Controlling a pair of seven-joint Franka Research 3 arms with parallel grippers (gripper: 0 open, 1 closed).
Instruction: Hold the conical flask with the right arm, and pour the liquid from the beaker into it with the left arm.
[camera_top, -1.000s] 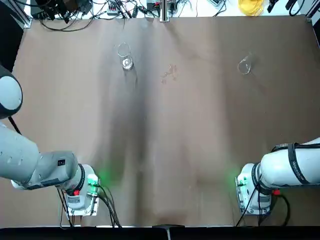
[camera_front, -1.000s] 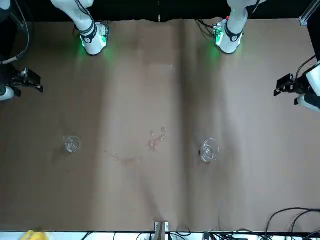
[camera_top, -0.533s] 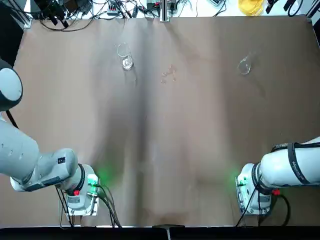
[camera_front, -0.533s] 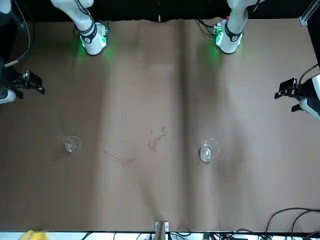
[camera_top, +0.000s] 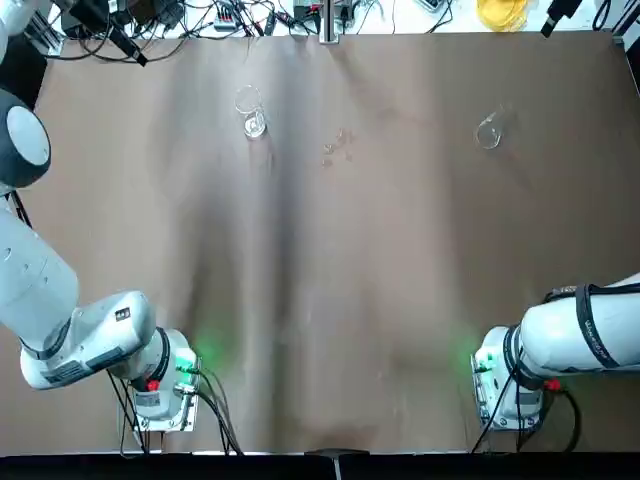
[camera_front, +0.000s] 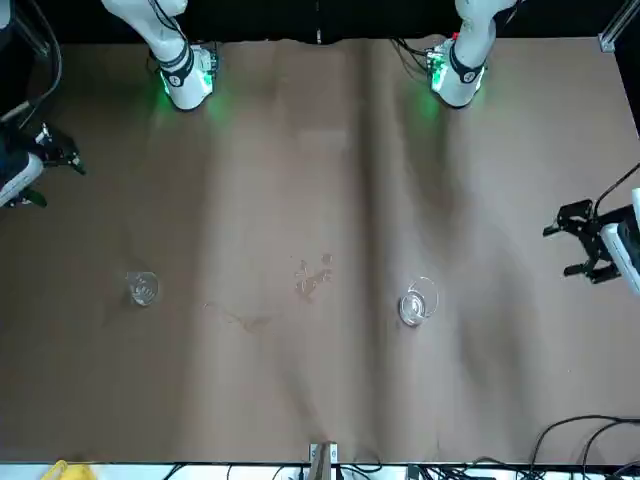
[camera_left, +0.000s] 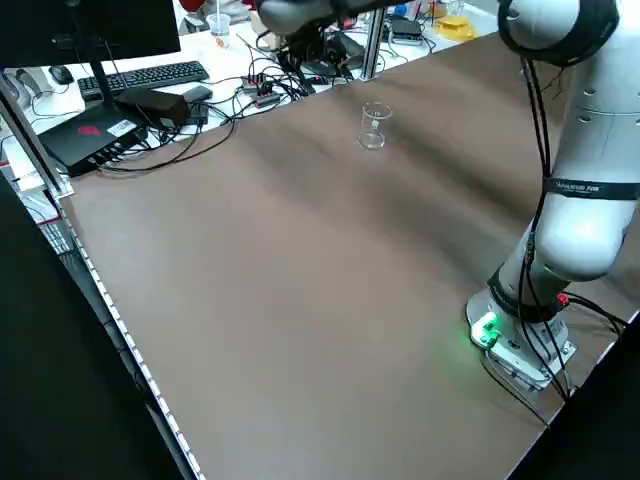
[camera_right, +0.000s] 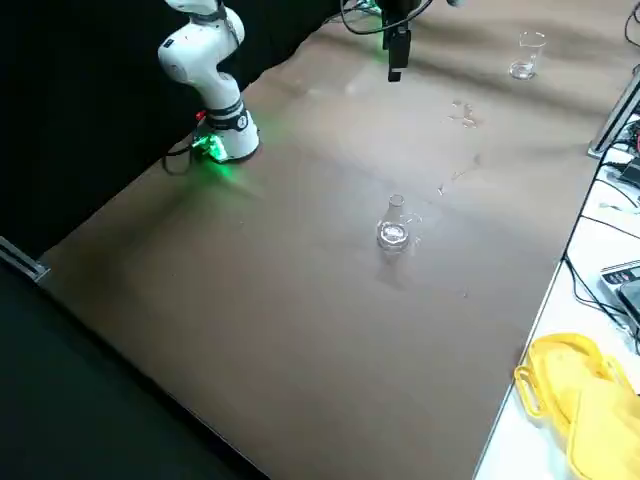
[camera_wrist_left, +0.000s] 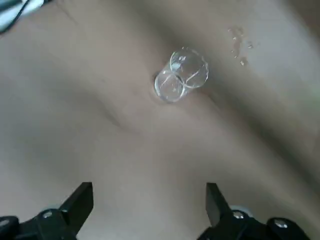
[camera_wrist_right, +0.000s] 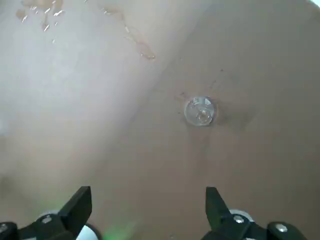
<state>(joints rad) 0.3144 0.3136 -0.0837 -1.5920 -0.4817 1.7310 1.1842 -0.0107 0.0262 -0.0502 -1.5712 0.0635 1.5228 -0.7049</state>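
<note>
The beaker (camera_top: 250, 112) stands upright at the far left of the brown table; it also shows as the beaker (camera_front: 418, 300) and the beaker (camera_wrist_left: 180, 80). Any liquid in it is too clear to make out. The conical flask (camera_top: 488, 132) stands at the far right, again as the flask (camera_front: 144, 288) and the flask (camera_wrist_right: 200, 111). My left gripper (camera_front: 582, 242) hangs open at the table's left side, well apart from the beaker, and its fingers (camera_wrist_left: 80, 204) hold nothing. My right gripper (camera_front: 62, 158) hovers open by the right edge, short of the flask.
Wet droplets (camera_top: 340, 146) lie on the table between the two glasses. Cables and electronics (camera_top: 200, 15) and a yellow object (camera_top: 500, 12) line the far edge. A keyboard (camera_left: 140, 78) sits beyond the left side. The arm bases (camera_top: 165, 385) glow green at the near edge.
My left gripper has moved toward the far side of the table and now shows its spread fingers. The right gripper has drifted slightly outward. Both glasses stayed put.
</note>
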